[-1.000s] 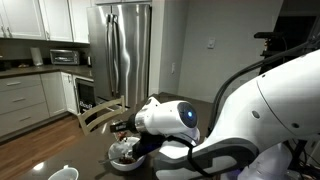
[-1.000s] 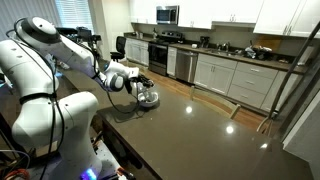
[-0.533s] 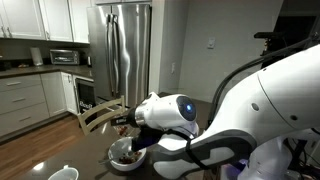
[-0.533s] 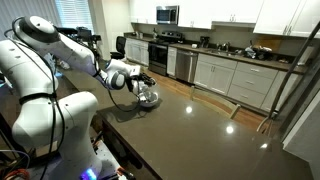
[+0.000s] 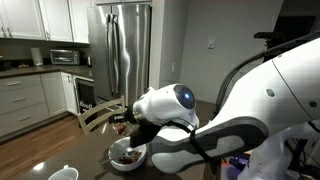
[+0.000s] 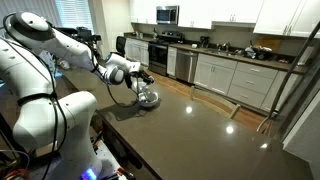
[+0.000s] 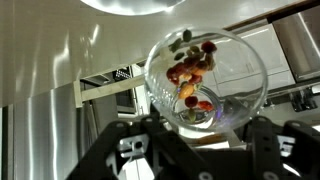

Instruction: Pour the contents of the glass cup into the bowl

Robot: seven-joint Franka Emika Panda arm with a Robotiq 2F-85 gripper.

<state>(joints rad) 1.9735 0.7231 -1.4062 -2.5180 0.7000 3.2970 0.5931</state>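
My gripper (image 7: pixel 205 140) is shut on the glass cup (image 7: pixel 232 62), with one finger on each side of its base. The glass is tipped, and I look through its clear wall. The contents (image 7: pixel 190 72), small reddish-brown bits, lie inside it towards the rim. In both exterior views the gripper (image 5: pixel 128 126) (image 6: pixel 141 81) holds the glass just above the white bowl (image 5: pixel 113 162) (image 6: pixel 149 100) on the dark table. Some dark bits (image 5: pixel 123 152) lie in the bowl. The arm hides most of the glass in the exterior views.
A smaller white cup (image 5: pixel 63 173) stands at the table's near edge. A wooden chair back (image 5: pixel 97 113) is behind the bowl. The dark tabletop (image 6: pixel 210 130) stretches away from the bowl. Kitchen counters (image 6: pixel 215 62) and a steel fridge (image 5: pixel 122 50) line the walls.
My wrist has turned and risen a little over the bowl, tipping the glass further. The bowl has not moved.
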